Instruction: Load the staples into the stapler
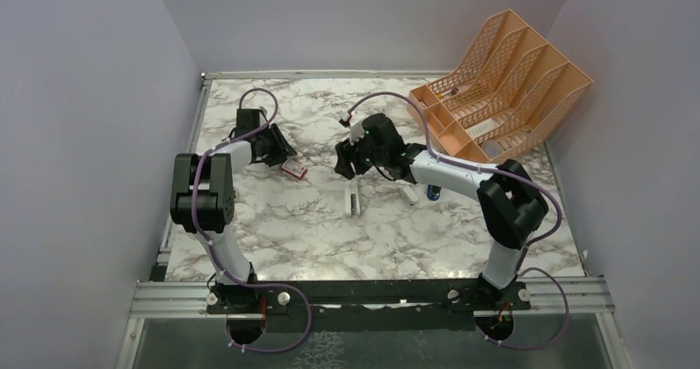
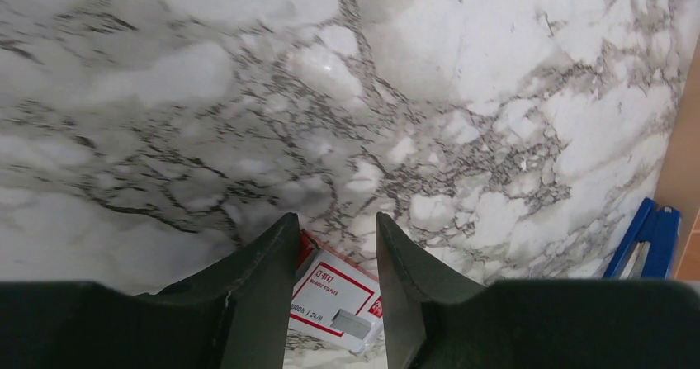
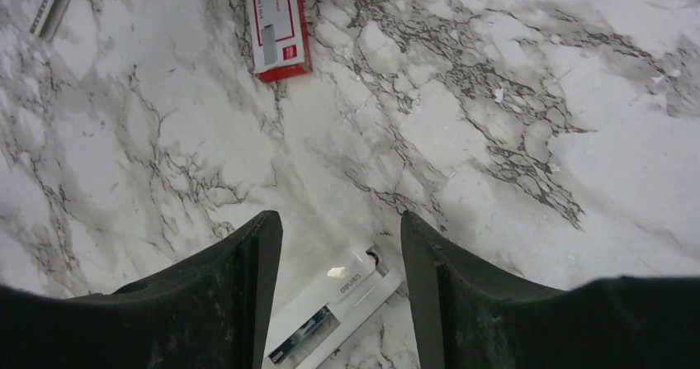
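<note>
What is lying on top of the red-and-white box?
Nothing; the staples, a grey block, are only printed on the box. Its inside is covered; contents cannot be seen.

marble table (image 1: 330, 245): white stapler (image 1: 353, 196) lies at centre, right gripper (image 1: 343, 163) over its far end; left gripper (image 1: 285, 153) beside red-and-white box (image 1: 294, 169); orange rack (image 1: 503, 88) far right.

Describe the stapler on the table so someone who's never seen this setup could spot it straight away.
In the middle of the marble table, just nearer than the right gripper, lies the stapler: slim, white, in two long halves side by side. The white stub to its right is much shorter, and the box to its left is red and white.
</note>
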`<state>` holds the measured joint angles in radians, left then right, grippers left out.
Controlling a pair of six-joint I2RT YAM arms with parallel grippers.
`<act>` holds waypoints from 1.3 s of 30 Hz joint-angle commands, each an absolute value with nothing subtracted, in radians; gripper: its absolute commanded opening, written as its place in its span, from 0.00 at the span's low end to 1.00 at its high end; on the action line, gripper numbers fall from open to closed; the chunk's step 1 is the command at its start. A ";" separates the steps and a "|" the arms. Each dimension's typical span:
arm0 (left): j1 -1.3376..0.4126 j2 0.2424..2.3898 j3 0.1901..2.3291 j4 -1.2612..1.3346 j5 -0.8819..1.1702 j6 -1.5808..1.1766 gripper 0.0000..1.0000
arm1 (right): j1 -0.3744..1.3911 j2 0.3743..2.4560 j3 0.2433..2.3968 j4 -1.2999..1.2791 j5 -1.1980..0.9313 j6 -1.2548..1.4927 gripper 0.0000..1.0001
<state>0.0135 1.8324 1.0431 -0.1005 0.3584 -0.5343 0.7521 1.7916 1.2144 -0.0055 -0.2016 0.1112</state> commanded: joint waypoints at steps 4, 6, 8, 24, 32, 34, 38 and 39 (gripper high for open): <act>-0.081 1.769 0.931 -0.121 0.410 -0.583 0.41 | 0.801 1.929 1.293 0.135 -0.253 -0.081 0.69; -0.069 1.713 0.917 -0.163 0.309 -0.608 0.45 | 0.827 1.971 1.333 0.128 -0.233 -0.109 0.72; -0.043 1.641 0.913 -0.213 0.181 -0.627 0.51 | 0.853 2.010 1.377 0.114 -0.204 -0.113 0.74; 0.101 1.327 0.863 -0.321 -0.071 -0.713 0.67 | 0.964 2.273 1.667 -0.108 0.112 -0.046 0.73; 0.104 1.346 0.853 -0.300 -0.017 -0.711 0.67 | 0.965 2.311 1.706 -0.179 0.113 -0.039 0.50; 0.104 1.367 0.856 -0.276 0.048 -0.691 0.69 | 0.962 2.305 1.703 -0.193 0.110 -0.057 0.44; 0.104 1.463 0.890 -0.247 0.232 -0.654 0.72 | 0.910 2.269 1.662 -0.199 0.015 -0.123 0.36; 0.104 1.494 0.899 -0.239 0.274 -0.651 0.73 | 0.891 2.258 1.646 -0.194 -0.051 -0.143 0.35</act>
<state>0.1013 1.3972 0.8688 -0.2802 0.0673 -0.6884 0.9428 2.2799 1.6836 -0.1299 0.0639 -0.0677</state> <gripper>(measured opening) 0.716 0.432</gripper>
